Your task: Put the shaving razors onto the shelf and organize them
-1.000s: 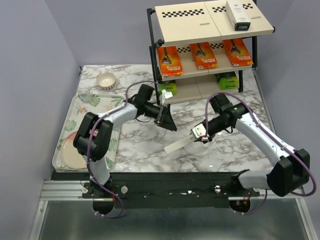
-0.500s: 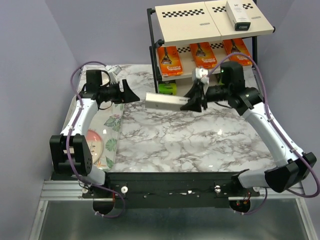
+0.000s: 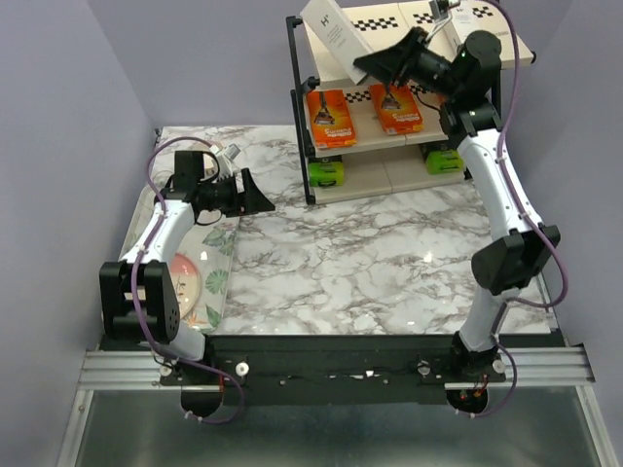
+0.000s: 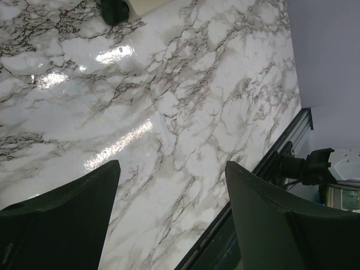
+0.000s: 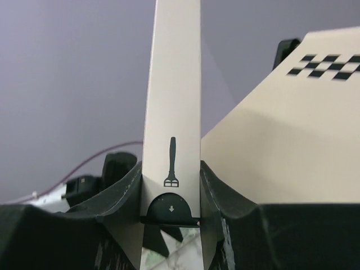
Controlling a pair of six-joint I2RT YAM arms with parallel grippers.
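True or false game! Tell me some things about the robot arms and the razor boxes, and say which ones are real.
1. The right gripper grips a slim white box. True.
2. Orange packs lie on the shelf's middle board. True.
3. The left gripper carries an orange pack. False: it is open and empty, above the marble table.
4. The slim white box lies flat on the table. False: it is held up in the air near the shelf's top board.
5. The pink plate sits on the shelf. False: it is on the floral tray.
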